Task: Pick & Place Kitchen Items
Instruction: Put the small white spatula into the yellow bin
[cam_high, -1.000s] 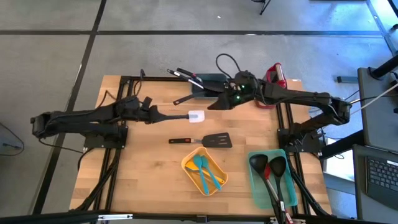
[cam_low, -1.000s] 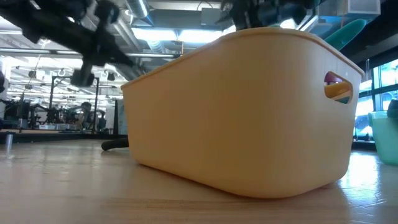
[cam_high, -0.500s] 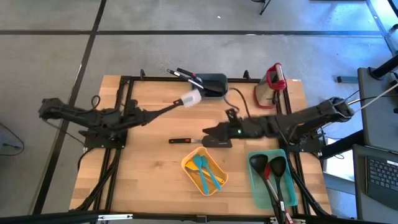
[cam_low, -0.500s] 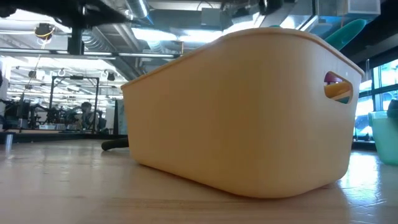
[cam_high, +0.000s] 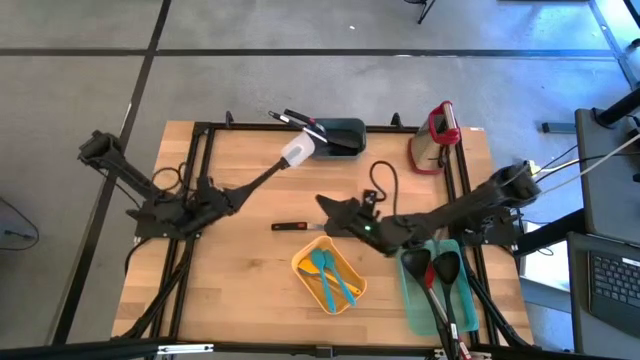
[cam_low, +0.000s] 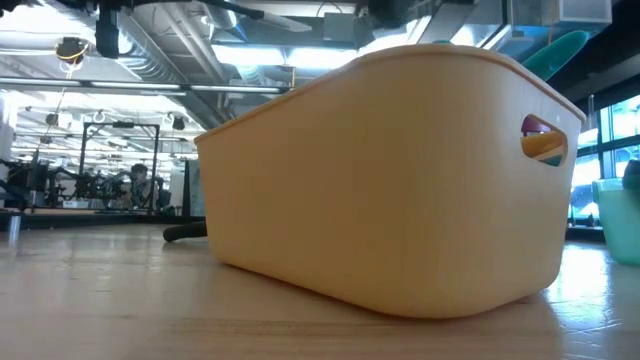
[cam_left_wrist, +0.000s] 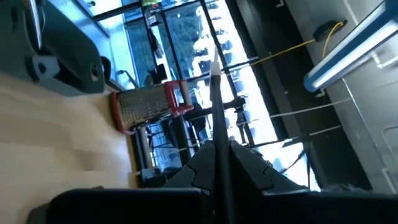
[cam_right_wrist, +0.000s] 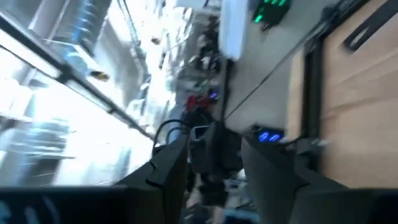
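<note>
Since the earlier frames, the white-headed spatula (cam_high: 297, 153) has been carried toward the dark bin (cam_high: 338, 134), pinched by the left hand (cam_high: 232, 197). Over the black turner (cam_high: 330, 226), its blade hidden, the right hand (cam_high: 331, 209) is held half spread. No writing is legible. Teal spatulas (cam_high: 328, 275) are seen in the yellow basket (cam_high: 305, 284) on the counter (cam_high: 240, 270).

two teal spatulas (cam_high: 327, 272), two black ladles (cam_high: 430, 268), three bins (cam_high: 345, 292)
</note>
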